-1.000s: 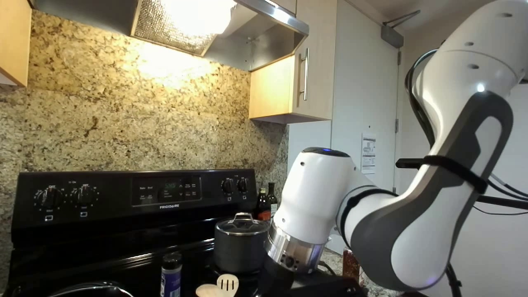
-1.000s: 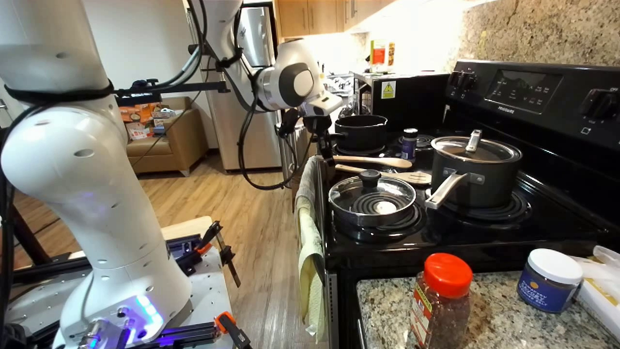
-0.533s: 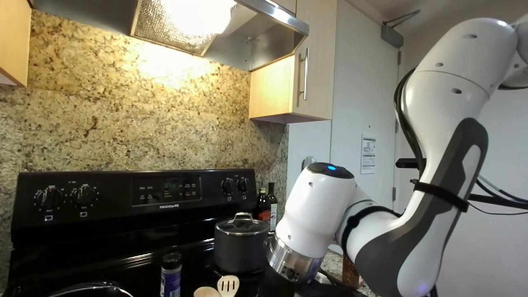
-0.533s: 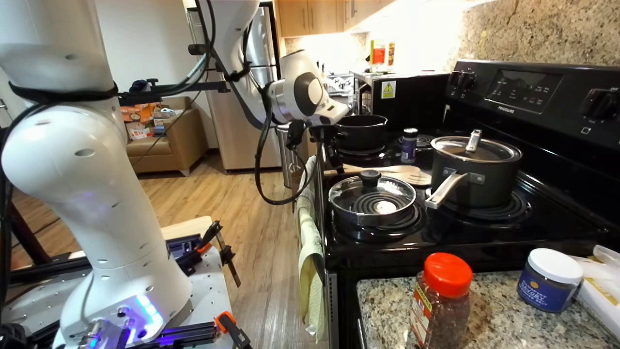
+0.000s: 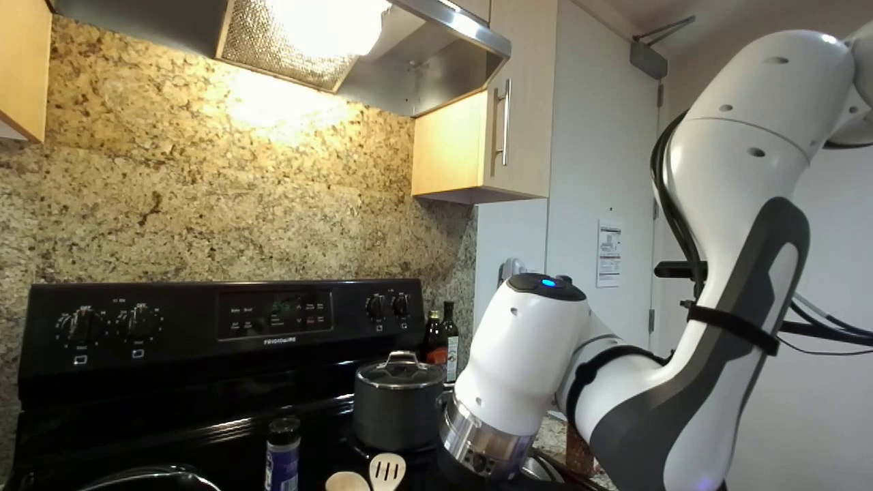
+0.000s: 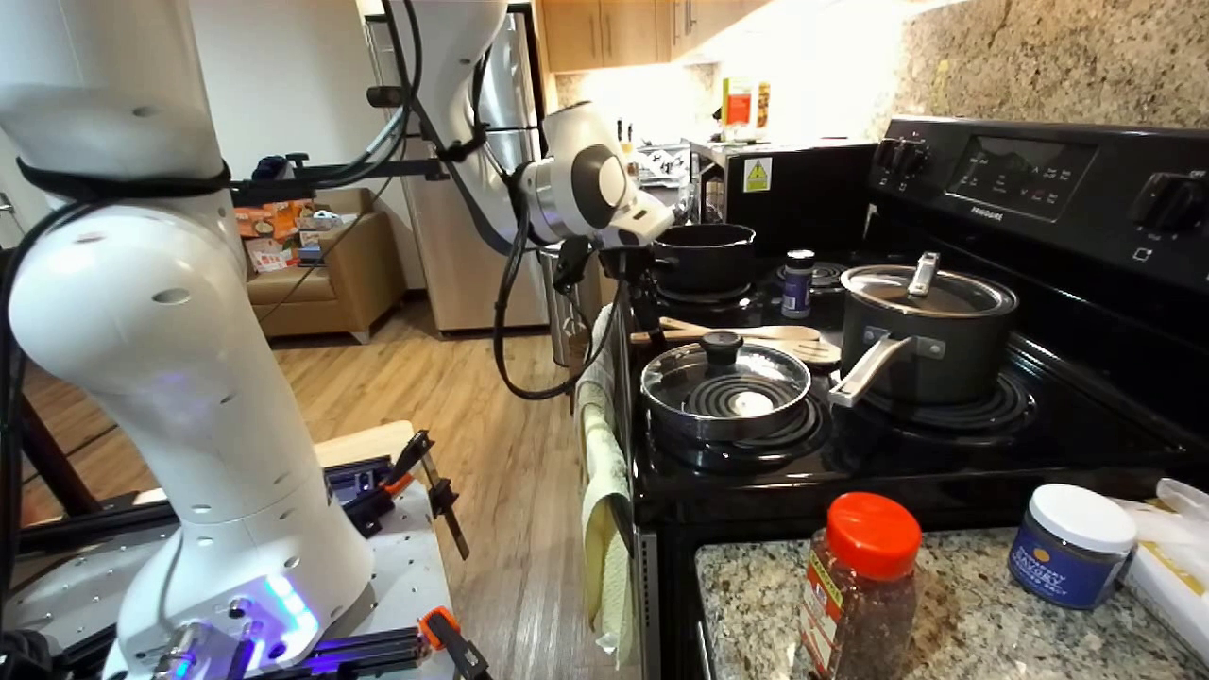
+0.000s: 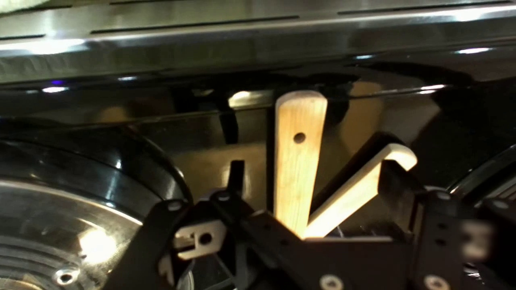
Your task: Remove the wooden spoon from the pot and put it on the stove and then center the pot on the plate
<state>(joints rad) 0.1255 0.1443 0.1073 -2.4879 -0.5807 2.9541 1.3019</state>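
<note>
The wooden spoon lies on the black stove, crossing the pale slotted utensil. In the wrist view a handle with a hole and a slanted handle meet at a point; which belongs to the spoon I cannot tell. My gripper stands open over both handles, its right-hand finger covering part of the slanted one. Whether they touch is unclear. In an exterior view its fingers are hidden below the frame edge. An open black pot rests on a burner plate.
A pan with a glass lid is right beside the gripper. Behind it stands a lidded pot with its handle jutting forward. A purple shaker is near the utensils. Towels hang from the oven front.
My gripper has come down toward the stove and its jaws have spread, letting go of the spoon. The spoon's handle now lies lower, crossing the slotted utensil, whose head has shifted slightly.
</note>
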